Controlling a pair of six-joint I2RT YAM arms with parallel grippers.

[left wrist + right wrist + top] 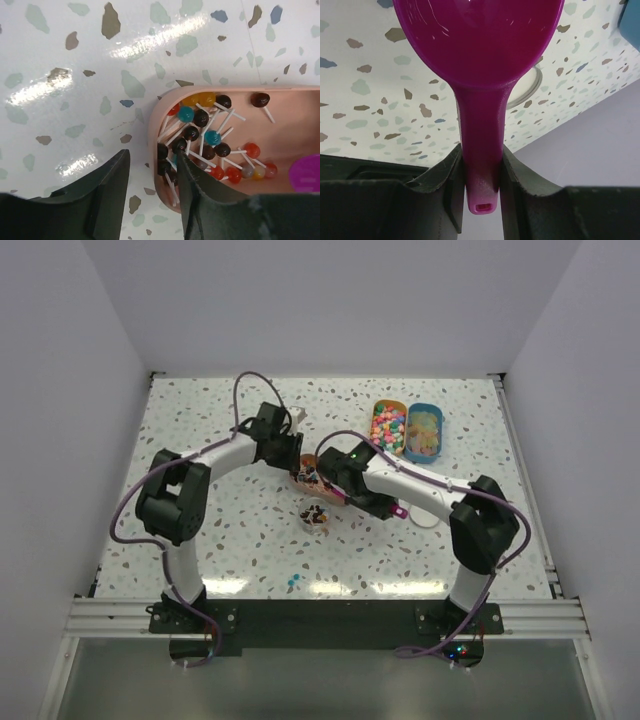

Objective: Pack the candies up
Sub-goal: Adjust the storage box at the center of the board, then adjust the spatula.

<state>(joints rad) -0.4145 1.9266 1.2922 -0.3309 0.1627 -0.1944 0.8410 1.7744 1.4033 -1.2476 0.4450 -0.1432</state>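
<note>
Left wrist — pink tray (292,127) holds candies (201,118) on sticks.

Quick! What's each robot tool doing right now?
Left tool: open, straddling the rim of the pink tray.
Right tool: closed on the handle of the purple scoop.

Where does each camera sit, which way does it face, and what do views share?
Top external: above and behind the robot, looking down at the table; left arm and right arm show.
Left wrist: on the left arm, looking down at candies in a tray; left gripper straddles its wall.
Right wrist: looks along the scoop toward the table; right gripper clamps its handle.
Shared: scoop in both wrist views.
</note>
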